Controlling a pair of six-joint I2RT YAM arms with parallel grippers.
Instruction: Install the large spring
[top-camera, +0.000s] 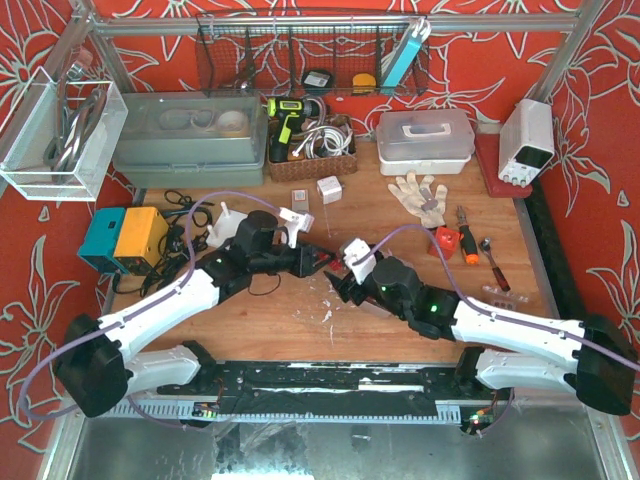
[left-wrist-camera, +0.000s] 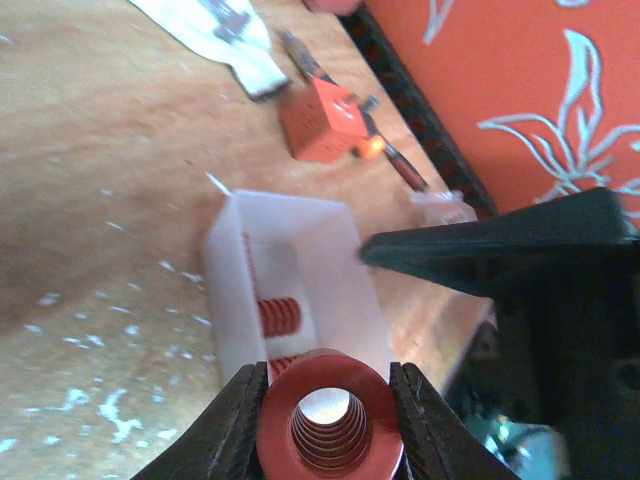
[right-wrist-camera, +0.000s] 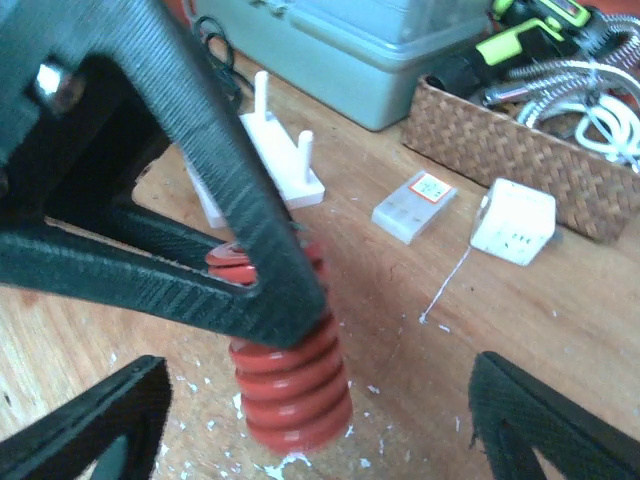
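left pincer (left-wrist-camera: 327, 405) is clenching the large red spring (left-wrist-camera: 322, 372) end-on, just taken from the right pincer; right pincer (right-wrist-camera: 312, 425) is hanging released nearby.

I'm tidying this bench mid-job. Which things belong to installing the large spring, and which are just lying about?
Job: large red spring, left gripper holding it, white pegged base.
Lying about: work gloves, screwdriver, wicker basket, cordless drill, white plug adapter.
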